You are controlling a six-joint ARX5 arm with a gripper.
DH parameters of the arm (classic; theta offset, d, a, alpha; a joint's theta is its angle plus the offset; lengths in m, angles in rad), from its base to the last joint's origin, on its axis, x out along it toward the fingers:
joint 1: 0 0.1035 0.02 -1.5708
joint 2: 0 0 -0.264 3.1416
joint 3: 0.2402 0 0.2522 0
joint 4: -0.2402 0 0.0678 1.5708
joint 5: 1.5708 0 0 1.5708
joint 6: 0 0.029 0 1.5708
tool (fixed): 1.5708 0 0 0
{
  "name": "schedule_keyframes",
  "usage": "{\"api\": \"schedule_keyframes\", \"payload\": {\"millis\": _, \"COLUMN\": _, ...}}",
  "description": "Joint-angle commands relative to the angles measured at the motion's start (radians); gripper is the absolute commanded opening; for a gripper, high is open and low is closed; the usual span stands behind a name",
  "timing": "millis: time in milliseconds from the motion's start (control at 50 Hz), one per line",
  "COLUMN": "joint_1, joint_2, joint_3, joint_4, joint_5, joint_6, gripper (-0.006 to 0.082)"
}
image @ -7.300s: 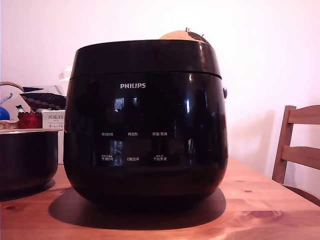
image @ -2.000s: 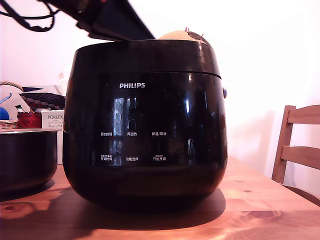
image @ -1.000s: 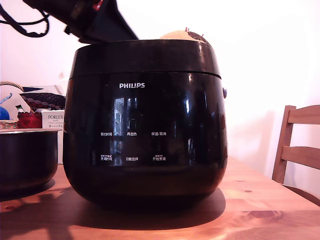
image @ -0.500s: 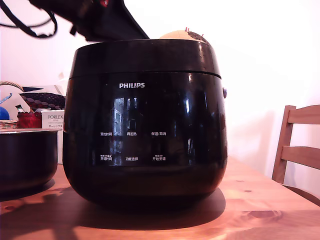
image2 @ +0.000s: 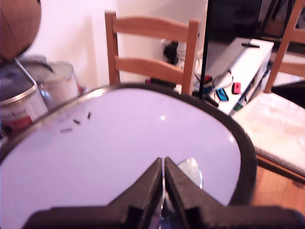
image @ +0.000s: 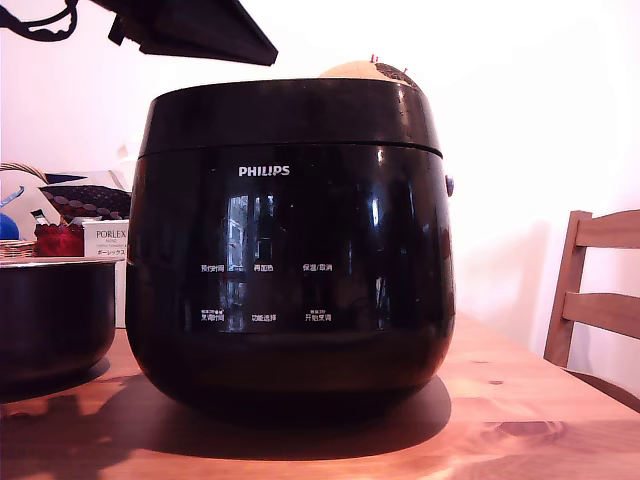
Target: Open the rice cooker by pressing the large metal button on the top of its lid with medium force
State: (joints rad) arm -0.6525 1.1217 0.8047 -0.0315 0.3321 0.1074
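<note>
One rice cooker (image: 290, 240) stands in the middle of a wooden table (image: 520, 420), filling most of the exterior view, its glossy black front carrying the white PHILIPS logo and two rows of three small white labels. Its lid (image: 290, 112) sits closed on the body, the seam running level around the top. In the wrist view the lid (image2: 119, 157) shows as a broad, pale, glaring surface with a dark rim.

The arm enters at the top of the exterior view's left, and its gripper (image: 205, 30) hangs in the air above the left part of the lid, clear of it, with bright wall showing between. In the wrist view the gripper (image2: 163, 164) points down and forward over the lid, its two dark fingers (image2: 148, 183) pressed together with only a hairline slit between them and nothing held. A silvery metal button (image2: 190, 171) lies on the lid just beside the fingertips.

On the exterior view's left one dark bowl-like pot (image: 55, 320) sits near the cooker, with a white box (image: 110, 245) marked PORLEX and a red container (image: 60, 240) farther back. One wooden chair (image: 595, 295) stands at the exterior view's right. The wrist view shows two wooden chairs (image2: 150, 52) beyond the cooker and two metal pots (image2: 33, 93) beside it.
</note>
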Motion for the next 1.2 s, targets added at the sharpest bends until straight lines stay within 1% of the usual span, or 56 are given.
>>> {"api": "schedule_keyframes", "payload": {"millis": 0, "joint_1": 0.003, "joint_2": 0.009, "joint_3": -0.029, "joint_4": -0.007, "joint_5": 0.001, "joint_6": -0.003, "gripper": -0.0024}}
{"api": "schedule_keyframes", "payload": {"millis": 200, "joint_1": 0.002, "joint_2": 0.011, "joint_3": -0.029, "joint_4": -0.042, "joint_5": 0.001, "joint_6": -0.002, "gripper": -0.0024}}
{"api": "schedule_keyframes", "payload": {"millis": 760, "joint_1": -0.011, "joint_2": 0.051, "joint_3": -0.029, "joint_4": -0.05, "joint_5": 0.026, "joint_6": 0.006, "gripper": -0.0024}}
{"api": "schedule_keyframes", "payload": {"millis": 920, "joint_1": -0.011, "joint_2": 0.051, "joint_3": -0.029, "joint_4": -0.075, "joint_5": 0.025, "joint_6": 0.006, "gripper": -0.0024}}
{"api": "schedule_keyframes", "payload": {"millis": 1060, "joint_1": -0.011, "joint_2": 0.064, "joint_3": -0.029, "joint_4": -0.1, "joint_5": 0.0, "joint_6": 0.048, "gripper": -0.0024}}
{"api": "schedule_keyframes", "payload": {"millis": 1180, "joint_1": -0.011, "joint_2": 0.086, "joint_3": -0.029, "joint_4": -0.104, "joint_5": -0.002, "joint_6": 0.051, "gripper": -0.0024}}
